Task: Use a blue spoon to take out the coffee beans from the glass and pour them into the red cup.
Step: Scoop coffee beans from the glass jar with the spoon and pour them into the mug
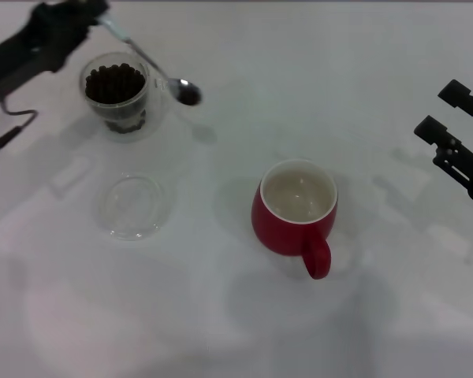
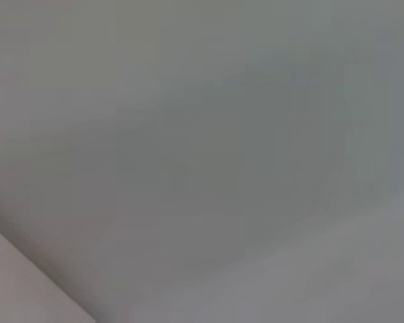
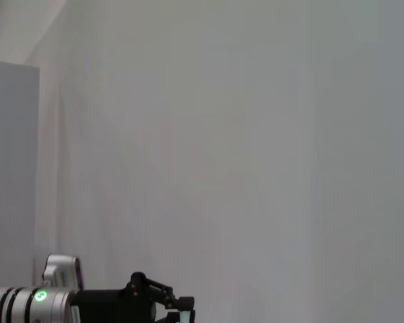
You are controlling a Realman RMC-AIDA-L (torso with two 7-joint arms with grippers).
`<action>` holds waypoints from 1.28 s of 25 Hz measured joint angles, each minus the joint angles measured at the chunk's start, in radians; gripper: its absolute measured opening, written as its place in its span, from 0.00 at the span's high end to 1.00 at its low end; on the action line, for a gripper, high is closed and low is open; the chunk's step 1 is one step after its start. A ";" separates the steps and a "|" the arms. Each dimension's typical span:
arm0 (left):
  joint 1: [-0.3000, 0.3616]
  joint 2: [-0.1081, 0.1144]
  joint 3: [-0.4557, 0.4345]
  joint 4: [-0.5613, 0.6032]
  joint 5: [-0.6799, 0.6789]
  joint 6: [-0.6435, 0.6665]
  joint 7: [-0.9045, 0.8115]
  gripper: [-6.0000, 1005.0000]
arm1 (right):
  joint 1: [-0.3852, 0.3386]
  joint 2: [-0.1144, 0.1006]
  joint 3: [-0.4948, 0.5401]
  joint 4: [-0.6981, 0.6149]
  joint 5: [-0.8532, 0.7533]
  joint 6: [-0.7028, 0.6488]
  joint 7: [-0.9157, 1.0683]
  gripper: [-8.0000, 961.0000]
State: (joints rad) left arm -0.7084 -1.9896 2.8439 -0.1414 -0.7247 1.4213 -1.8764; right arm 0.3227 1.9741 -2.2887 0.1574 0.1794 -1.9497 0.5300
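Left gripper (image 1: 94, 17): jaws clamped on blue spoon (image 1: 146, 59), bowl holding coffee beans (image 1: 188, 94) beyond glass (image 1: 116, 93). Right gripper (image 1: 451, 118): jaws apart, parked well clear of red cup (image 1: 293, 216).

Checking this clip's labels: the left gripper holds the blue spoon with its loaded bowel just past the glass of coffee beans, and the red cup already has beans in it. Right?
Not quite. In the head view the red cup shows only its white inside, no beans. The rest stands: the left gripper holds the blue spoon beside the glass of coffee beans.
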 joint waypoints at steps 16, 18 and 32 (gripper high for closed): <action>-0.089 -0.054 0.000 0.036 0.182 0.020 0.062 0.87 | -0.018 0.027 0.003 -0.002 0.088 0.031 -0.025 0.40; -0.099 -0.060 0.000 0.041 0.204 0.016 0.091 0.87 | -0.022 0.027 0.003 -0.003 0.088 0.028 -0.025 0.40; -0.202 -0.073 0.000 0.043 0.299 -0.016 0.304 0.87 | -0.066 0.028 0.001 -0.016 0.086 0.014 -0.036 0.40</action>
State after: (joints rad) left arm -0.9104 -2.0629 2.8441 -0.0985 -0.4262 1.4057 -1.5725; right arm 0.2569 2.0017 -2.2878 0.1410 0.2657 -1.9358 0.4938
